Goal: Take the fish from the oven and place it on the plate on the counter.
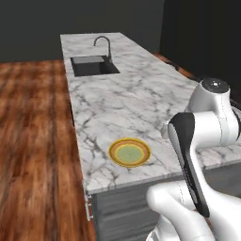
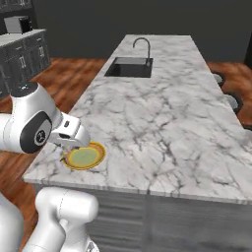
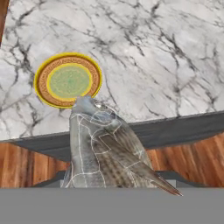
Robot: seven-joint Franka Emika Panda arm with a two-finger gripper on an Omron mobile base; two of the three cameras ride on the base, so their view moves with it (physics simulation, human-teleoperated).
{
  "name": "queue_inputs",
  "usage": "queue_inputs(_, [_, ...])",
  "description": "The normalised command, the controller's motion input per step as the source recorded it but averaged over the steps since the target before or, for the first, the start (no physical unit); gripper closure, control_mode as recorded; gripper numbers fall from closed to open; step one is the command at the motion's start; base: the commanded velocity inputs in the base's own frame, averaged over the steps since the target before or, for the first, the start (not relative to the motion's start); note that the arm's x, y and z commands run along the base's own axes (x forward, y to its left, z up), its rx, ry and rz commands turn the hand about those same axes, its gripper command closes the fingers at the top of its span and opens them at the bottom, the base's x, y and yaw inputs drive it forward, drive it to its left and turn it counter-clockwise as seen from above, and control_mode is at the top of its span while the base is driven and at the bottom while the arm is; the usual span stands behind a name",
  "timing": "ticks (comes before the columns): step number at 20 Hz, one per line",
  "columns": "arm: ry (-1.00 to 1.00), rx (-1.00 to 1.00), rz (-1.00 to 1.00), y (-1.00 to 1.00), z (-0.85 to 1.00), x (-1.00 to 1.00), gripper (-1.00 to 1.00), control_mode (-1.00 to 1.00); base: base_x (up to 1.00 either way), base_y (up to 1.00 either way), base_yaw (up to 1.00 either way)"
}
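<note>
Fish point(image 3: 103, 144) clamped lengthwise in gripper point(image 3: 109, 181), jaws part-open around it; nose reaching plate point(image 3: 68, 80) rim. Plate lies ahead on counter point(image 3: 166, 57), near its edge.

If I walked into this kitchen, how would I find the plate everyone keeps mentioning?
Find the long white marble counter with the dark sink at its far end. At the opposite, near end, close to the front edge, sits the plate. It is round and shallow, with a yellow-orange rim and pale green centre.
</note>
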Motion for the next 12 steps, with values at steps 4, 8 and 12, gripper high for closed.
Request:
queue_inputs(4, [0.00,0.00,0.00,0.00,0.00,0.00,1.00,1.00,0.47,0.00,0.55])
queue_inputs(8, [0.00,0.00,0.00,0.00,0.00,0.00,1.00,1.00,0.70,0.00,0.19])
queue_inputs(12, [0.00,0.00,0.00,0.00,0.00,0.00,1.00,1.00,0.34,0.00,0.00])
